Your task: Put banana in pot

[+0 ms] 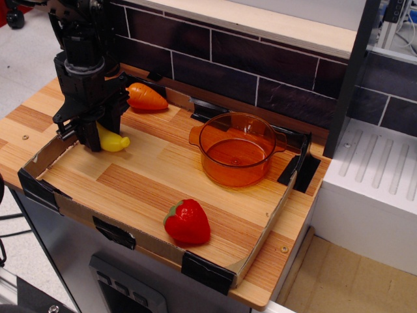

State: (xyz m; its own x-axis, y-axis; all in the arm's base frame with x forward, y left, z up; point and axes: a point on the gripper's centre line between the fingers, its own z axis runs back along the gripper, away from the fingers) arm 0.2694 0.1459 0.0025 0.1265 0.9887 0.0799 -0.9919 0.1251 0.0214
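The yellow banana lies at the left end of the wooden tray, and only its right end shows. My black gripper is down over its left part, with one finger in front of it and the other behind. The jaws stand close against the banana and appear shut on it, low at the tray floor. The amber-orange pot stands upright and empty at the tray's right, well away from the gripper.
An orange toy carrot lies just behind the gripper by the back wall. A red toy strawberry sits near the tray's front edge. The cardboard tray rim has black tape corners. A dark tiled wall stands behind.
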